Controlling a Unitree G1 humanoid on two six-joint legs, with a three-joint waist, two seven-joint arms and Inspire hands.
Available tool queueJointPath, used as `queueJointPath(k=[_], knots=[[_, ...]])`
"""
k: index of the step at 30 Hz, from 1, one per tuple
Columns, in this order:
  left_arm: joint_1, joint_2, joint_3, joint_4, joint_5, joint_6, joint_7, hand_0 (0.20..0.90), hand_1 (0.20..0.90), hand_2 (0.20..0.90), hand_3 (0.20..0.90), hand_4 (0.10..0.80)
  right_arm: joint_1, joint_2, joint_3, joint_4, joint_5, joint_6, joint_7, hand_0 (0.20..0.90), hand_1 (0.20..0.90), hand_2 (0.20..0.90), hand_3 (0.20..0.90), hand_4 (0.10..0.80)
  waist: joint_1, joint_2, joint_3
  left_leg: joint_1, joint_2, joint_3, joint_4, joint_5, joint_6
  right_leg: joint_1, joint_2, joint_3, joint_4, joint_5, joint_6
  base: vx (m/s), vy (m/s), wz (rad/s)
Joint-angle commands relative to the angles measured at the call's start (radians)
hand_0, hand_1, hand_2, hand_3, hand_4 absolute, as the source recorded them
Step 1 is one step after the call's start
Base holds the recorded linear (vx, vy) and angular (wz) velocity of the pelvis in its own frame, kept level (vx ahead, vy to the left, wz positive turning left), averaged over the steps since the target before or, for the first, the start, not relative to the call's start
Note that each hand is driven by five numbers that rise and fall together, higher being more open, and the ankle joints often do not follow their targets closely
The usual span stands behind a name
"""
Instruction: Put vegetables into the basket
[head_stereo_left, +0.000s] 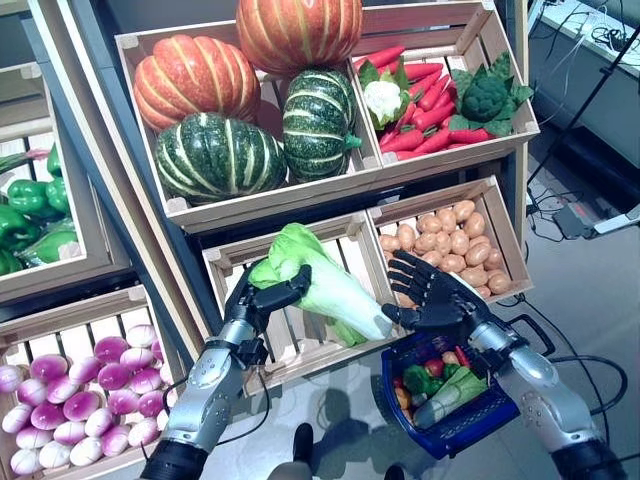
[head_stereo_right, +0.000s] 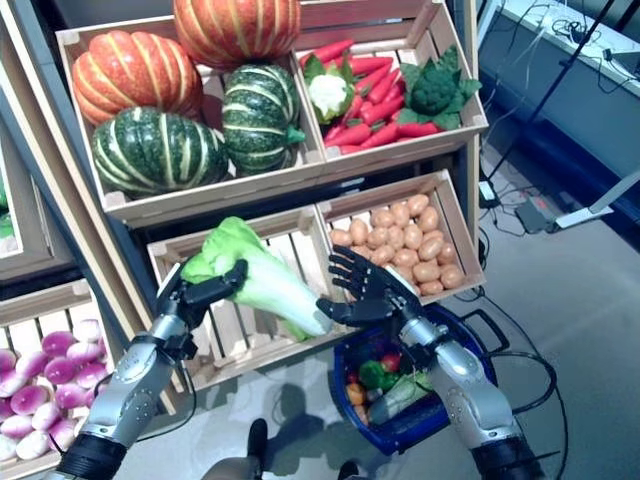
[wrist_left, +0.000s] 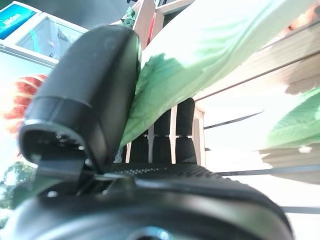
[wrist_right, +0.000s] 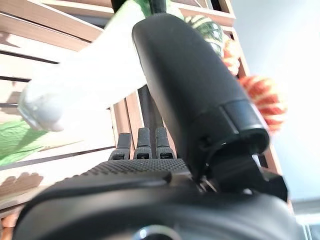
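We hold the cabbage in our left hand, fingers curled round its leafy end, in front of the slatted crate. Our right hand has fingers spread wide, thumb at the white stem end, above the blue basket already holding vegetables

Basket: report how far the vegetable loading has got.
Done: the blue basket, standing below the right arm, already holds several vegetables. In hand: the left hand grips the leafy end of a Chinese cabbage in front of the slatted crate; the open right hand is at its white stem end. Left: lower the cabbage into the basket.
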Motion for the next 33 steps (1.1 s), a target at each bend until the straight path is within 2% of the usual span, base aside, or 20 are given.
queueJointPath(k=[1, 4, 8, 12, 18, 23, 29, 30, 33], knots=[[-0.133, 0.042, -0.028, -0.095, -0.054, -0.076, -0.044, 0.3, 0.3, 0.3, 0.3, 0.4, -0.12, -0.07, 0.05, -0.091, 0.011, -0.001, 0.064, 0.9, 0.9, 0.9, 0.9, 0.8, 0.019, -0.024, -0.118, 0.085, -0.004, 0.033, 0.001, -0.144, -0.021, -0.031, -0.076, 0.016, -0.033, 0.114, 0.016, 0.0, 0.0, 0.0], [-0.139, 0.045, -0.035, -0.087, -0.058, -0.068, -0.044, 0.3, 0.3, 0.3, 0.3, 0.4, -0.156, -0.093, 0.081, -0.089, 0.027, 0.055, 0.071, 0.9, 0.9, 0.9, 0.9, 0.8, 0.02, -0.027, -0.127, 0.087, -0.003, 0.036, 0.001, -0.145, -0.022, -0.029, -0.078, 0.016, -0.037, 0.117, 0.017, 0.0, 0.0, 0.0], [-0.146, 0.051, -0.037, -0.073, -0.077, -0.062, -0.058, 0.3, 0.3, 0.3, 0.3, 0.4, -0.189, -0.103, 0.125, -0.064, 0.076, 0.176, 0.139, 0.9, 0.9, 0.9, 0.9, 0.8, 0.024, -0.032, -0.135, 0.09, -0.001, 0.04, 0.001, -0.144, -0.024, -0.027, -0.083, 0.013, -0.037, 0.119, 0.02, 0.0, 0.0, 0.0], [-0.152, 0.06, -0.055, -0.07, -0.081, -0.061, -0.059, 0.3, 0.3, 0.3, 0.3, 0.4, -0.224, -0.118, 0.193, -0.043, 0.111, 0.253, 0.217, 0.9, 0.9, 0.9, 0.9, 0.8, 0.029, -0.036, -0.144, 0.095, 0.0, 0.042, 0.001, -0.144, -0.025, -0.023, -0.085, 0.01, -0.039, 0.122, 0.022, 0.0, 0.0, 0.0], [-0.162, 0.073, -0.072, -0.054, -0.094, -0.057, -0.068, 0.3, 0.3, 0.3, 0.3, 0.4, -0.276, -0.15, 0.289, 0.002, 0.082, 0.394, 0.438, 0.9, 0.9, 0.9, 0.9, 0.8, 0.035, -0.045, -0.155, 0.095, 0.002, 0.04, 0.001, -0.14, -0.03, -0.022, -0.085, 0.01, -0.037, 0.124, 0.021, 0.0, 0.0, 0.0], [-0.157, 0.08, -0.085, -0.05, -0.101, -0.056, -0.073, 0.3, 0.3, 0.3, 0.3, 0.4, -0.307, -0.156, 0.356, 0.037, 0.078, 0.408, 0.529, 0.9, 0.9, 0.9, 0.9, 0.8, 0.041, -0.049, -0.165, 0.097, 0.002, 0.038, 0.001, -0.139, -0.03, -0.019, -0.082, 0.015, -0.037, 0.122, 0.018, 0.0, 0.0, 0.0], [-0.142, 0.08, -0.087, -0.052, -0.096, -0.054, -0.075, 0.3, 0.3, 0.3, 0.3, 0.4, -0.31, -0.157, 0.369, 0.047, 0.049, 0.392, 0.463, 0.9, 0.9, 0.9, 0.9, 0.8, 0.043, -0.049, -0.172, 0.098, 0.002, 0.035, 0.001, -0.138, -0.031, -0.018, -0.082, 0.022, -0.036, 0.12, 0.018, 0.0, 0.0, 0.0], [-0.142, 0.078, -0.088, -0.046, -0.096, -0.057, -0.075, 0.3, 0.3, 0.3, 0.3, 0.4, -0.307, -0.15, 0.362, 0.06, 0.047, 0.384, 0.385, 0.9, 0.9, 0.9, 0.9, 0.8, 0.04, -0.049, -0.173, 0.099, 0.001, 0.034, 0.001, -0.139, -0.031, -0.019, -0.082, 0.026, -0.035, 0.119, 0.018, 0.0, 0.0, 0.0], [-0.138, 0.073, -0.087, -0.042, -0.09, -0.062, -0.063, 0.3, 0.3, 0.3, 0.3, 0.4, -0.299, -0.142, 0.343, 0.067, 0.048, 0.367, 0.268, 0.9, 0.9, 0.9, 0.9, 0.8, 0.035, -0.046, -0.174, 0.102, 0.001, 0.036, 0.001, -0.14, -0.029, -0.019, -0.082, 0.034, -0.036, 0.12, 0.02, 0.0, 0.0, 0.0]])
